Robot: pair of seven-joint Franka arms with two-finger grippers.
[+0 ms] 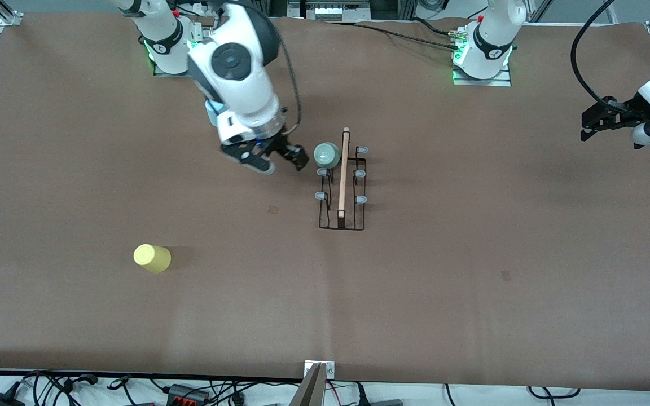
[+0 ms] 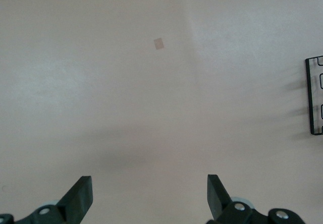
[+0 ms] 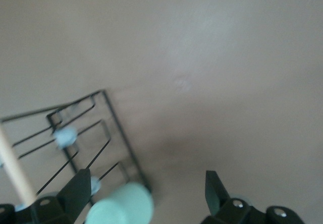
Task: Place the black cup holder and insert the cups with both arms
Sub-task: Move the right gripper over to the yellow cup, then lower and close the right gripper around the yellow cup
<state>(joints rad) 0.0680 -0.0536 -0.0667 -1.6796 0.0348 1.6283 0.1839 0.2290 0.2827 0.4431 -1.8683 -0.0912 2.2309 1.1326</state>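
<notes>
The black cup holder (image 1: 342, 192) stands mid-table with its pale wooden rod on top; the right wrist view shows its wires (image 3: 101, 133) too. A mint green cup (image 1: 326, 155) sits upside down on the prong farthest from the front camera, on the right arm's side. My right gripper (image 1: 284, 162) hangs open just beside that cup, holding nothing; the cup (image 3: 123, 206) shows low between its spread fingers. A yellow cup (image 1: 152, 257) stands upside down toward the right arm's end, nearer the camera. My left gripper (image 1: 585, 128) waits open over the left arm's end of the table.
A bit of light blue (image 1: 214, 108) shows under the right arm's wrist, mostly hidden. Small tape marks (image 1: 273, 209) (image 1: 505, 275) lie on the brown table. The left wrist view shows bare table, a tape mark (image 2: 159, 43) and the rack's edge (image 2: 314, 95).
</notes>
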